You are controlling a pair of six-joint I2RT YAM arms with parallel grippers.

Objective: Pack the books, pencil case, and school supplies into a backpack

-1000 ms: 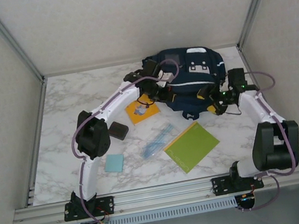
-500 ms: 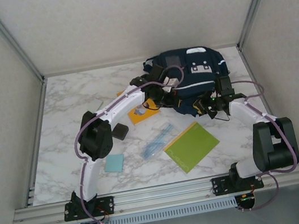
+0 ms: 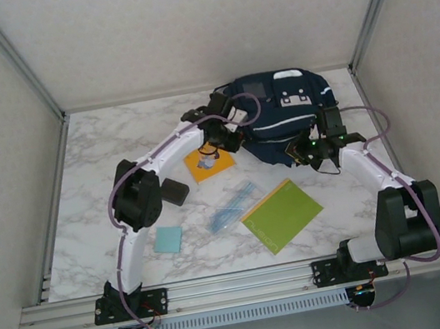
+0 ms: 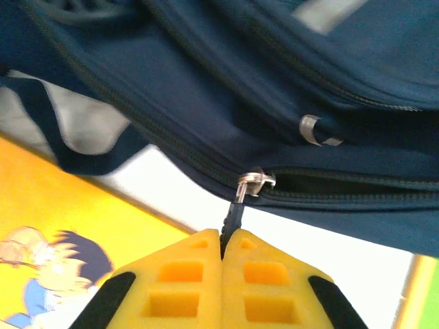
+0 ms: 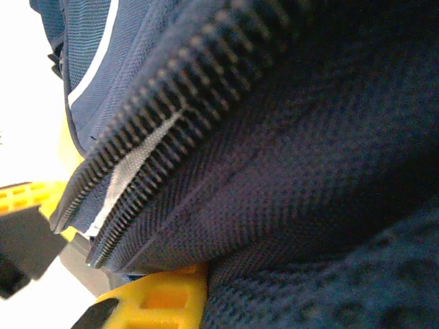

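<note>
The backpack [image 3: 279,112] still lies at the back of the table [image 3: 116,148]. Its zipper pull [image 4: 232,218] is pinched by the left gripper [image 4: 221,236]. The right gripper [image 3: 309,149], shifted left, has clamped onto the near-edge fabric.

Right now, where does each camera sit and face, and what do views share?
Top external: above and behind the arm bases, looking down on the marble table; left gripper and right gripper reach the navy-blue fabric backpack.
Left wrist: behind the left gripper, looking along its yellow fingers, shut on the black zipper pull.
Right wrist: behind the right gripper, pressed against backpack fabric, pinched by its yellow fingers.
Shared: backpack in all; orange-yellow cartoon book in top external and left wrist.
</note>
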